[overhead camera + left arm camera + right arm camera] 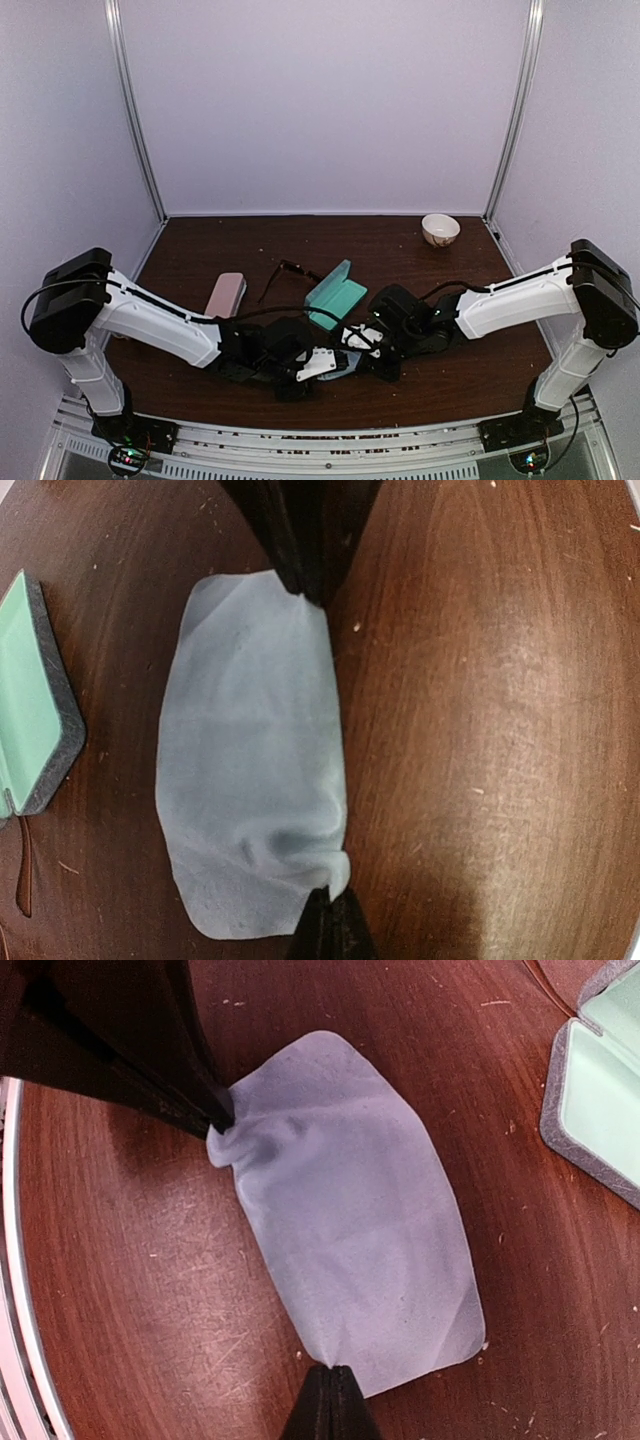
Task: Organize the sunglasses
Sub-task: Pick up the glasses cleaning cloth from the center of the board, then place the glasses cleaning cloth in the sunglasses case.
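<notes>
Well, the thin reddish-brown wire sunglasses lay on the dark brown wooden table, near the middle and a bit to the far side. Nothing held them. They sat between two cases. Just to their left lay the closed pink oblong case. Just to their right lay the open grey case with a mint-green inside, its lid tipped up.

Nearer than the sunglasses, the two arms met in the middle of the table. Between them was a thin light-blue cloth, pulled out long. The left gripper had its fingers pressed together on one end of the cloth. The right gripper had its fingers pressed together on the other end. The cloth was bunched up a little at one pinched end. The cloth touched the table. The open case was near the cloth but apart from it.

Far away in the far right corner stood a small cream round bowl, well apart from everything else.
</notes>
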Robot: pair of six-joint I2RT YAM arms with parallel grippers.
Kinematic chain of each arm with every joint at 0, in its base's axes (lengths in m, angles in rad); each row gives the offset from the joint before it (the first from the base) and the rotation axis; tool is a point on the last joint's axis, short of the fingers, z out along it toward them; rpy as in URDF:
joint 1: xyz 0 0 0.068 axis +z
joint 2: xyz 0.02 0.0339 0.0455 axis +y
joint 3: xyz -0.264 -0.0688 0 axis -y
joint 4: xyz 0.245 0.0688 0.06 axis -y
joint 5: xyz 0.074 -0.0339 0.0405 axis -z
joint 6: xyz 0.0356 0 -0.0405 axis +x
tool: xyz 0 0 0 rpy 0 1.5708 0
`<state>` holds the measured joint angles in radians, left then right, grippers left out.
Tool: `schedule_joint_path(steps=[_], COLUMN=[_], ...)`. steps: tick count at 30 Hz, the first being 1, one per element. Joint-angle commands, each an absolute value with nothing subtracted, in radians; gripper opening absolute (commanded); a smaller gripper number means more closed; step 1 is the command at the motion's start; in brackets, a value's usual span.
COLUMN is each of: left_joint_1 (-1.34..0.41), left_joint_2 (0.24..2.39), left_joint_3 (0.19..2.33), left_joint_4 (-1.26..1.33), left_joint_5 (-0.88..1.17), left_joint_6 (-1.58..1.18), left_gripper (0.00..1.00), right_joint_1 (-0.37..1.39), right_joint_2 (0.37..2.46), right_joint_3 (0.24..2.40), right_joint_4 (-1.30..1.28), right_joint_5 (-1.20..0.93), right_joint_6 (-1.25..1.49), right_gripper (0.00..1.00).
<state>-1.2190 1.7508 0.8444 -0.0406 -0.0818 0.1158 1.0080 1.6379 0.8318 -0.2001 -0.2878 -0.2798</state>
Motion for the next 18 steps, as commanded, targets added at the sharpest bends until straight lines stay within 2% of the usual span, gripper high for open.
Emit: schedule_joint_path(steps=[1,18], left_joint_1=[-1.206,-1.109], left_joint_2=[1.717,1.657], left_joint_3=[0.824,0.852], left_joint_4=[-0.156,-0.112], left_joint_5=[-0.045,0.178], left_joint_6=[0.099,0.035], left_gripper=[0.00,0.00], right_joint_1=[0.995,0.910], right_joint_2=[1.594,1.524], right_joint_3=[0.822,0.828], right_joint_4=[-0.221,-0.239], right_joint_5=[-0.275,-0.269], right_joint_6=[-0.261,-0.220], right_gripper=[0.00,0.00])
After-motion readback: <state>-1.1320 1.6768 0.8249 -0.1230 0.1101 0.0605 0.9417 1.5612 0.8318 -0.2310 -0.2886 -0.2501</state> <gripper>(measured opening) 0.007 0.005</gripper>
